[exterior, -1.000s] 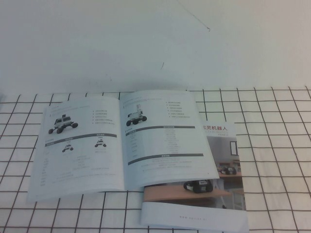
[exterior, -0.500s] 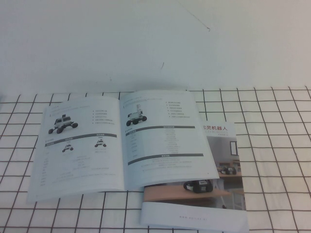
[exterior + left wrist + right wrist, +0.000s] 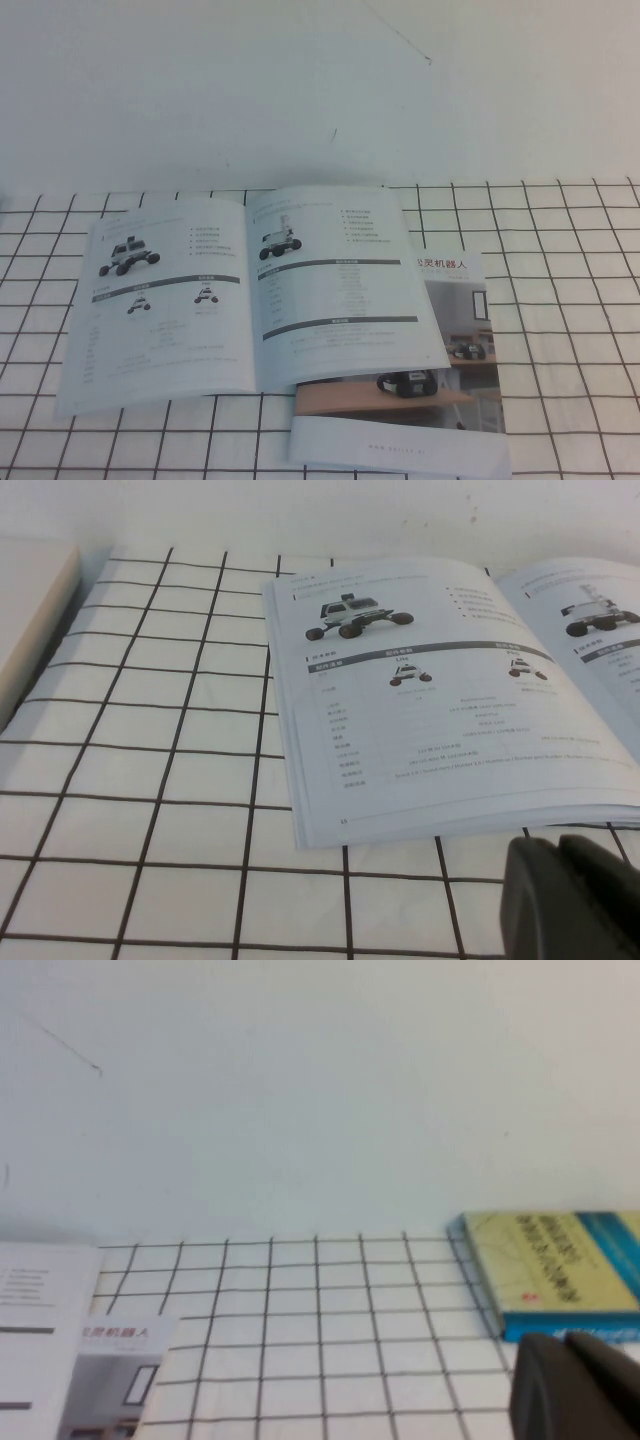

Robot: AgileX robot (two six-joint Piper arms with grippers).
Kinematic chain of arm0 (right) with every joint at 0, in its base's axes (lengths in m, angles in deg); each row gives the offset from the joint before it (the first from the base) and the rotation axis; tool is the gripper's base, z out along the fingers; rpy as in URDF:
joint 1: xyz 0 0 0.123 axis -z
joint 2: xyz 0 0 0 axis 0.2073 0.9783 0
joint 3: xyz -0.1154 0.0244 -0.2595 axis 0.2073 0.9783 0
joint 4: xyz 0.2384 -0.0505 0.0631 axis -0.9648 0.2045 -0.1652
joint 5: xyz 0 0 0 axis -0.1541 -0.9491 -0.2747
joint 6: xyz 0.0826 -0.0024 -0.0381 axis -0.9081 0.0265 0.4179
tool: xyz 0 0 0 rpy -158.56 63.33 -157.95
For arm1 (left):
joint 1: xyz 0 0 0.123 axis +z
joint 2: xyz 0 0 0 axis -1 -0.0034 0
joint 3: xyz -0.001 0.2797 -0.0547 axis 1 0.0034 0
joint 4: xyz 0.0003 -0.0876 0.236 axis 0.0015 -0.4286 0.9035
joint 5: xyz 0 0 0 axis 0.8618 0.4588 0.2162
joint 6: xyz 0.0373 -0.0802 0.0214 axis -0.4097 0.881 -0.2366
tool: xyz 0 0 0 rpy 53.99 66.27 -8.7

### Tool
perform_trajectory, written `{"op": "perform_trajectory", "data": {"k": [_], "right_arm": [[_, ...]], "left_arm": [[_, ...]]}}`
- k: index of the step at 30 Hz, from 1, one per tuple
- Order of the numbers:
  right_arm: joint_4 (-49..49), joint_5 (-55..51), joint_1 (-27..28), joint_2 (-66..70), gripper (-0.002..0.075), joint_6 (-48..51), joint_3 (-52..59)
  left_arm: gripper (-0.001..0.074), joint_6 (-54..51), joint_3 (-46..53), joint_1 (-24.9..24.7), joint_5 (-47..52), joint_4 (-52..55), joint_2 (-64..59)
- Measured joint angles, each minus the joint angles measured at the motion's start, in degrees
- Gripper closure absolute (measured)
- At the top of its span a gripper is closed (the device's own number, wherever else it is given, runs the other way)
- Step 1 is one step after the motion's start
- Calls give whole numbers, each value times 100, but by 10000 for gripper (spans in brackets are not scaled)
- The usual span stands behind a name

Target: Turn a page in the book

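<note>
The book lies open and flat on the checked cloth, left of centre in the high view. Its left page shows a wheeled rover above two small photos. Its right page shows another rover with grey bars and tables. No sheet is lifted. The book also shows in the left wrist view. My left gripper is shut and empty, just off the book's near edge, not touching it. My right gripper is shut and empty, away to the right of the book. Neither gripper shows in the high view.
A brochure with a Chinese title and room photo lies partly under the book's right page. A blue and yellow box-like book lies beside my right gripper. A pale board sits at the cloth's edge beyond the book's left side.
</note>
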Motion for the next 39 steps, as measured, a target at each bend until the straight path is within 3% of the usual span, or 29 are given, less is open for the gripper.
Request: {"op": "perform_trajectory", "data": {"k": [3,9,14,39], "right_arm": [[-807,270,292,-42,725,165,467],[-2209,464,432,-42,725,1627,1292],[-2351,484,432,-42,725,1887,1766],[-2375,620,432,-42,725,1912,1802]], "left_arm": [[738,0,0,0,0,0,0],[739,0,0,0,0,0,0],[739,0,0,0,10,0,0],[739,0,0,0,10,5,0]]}}
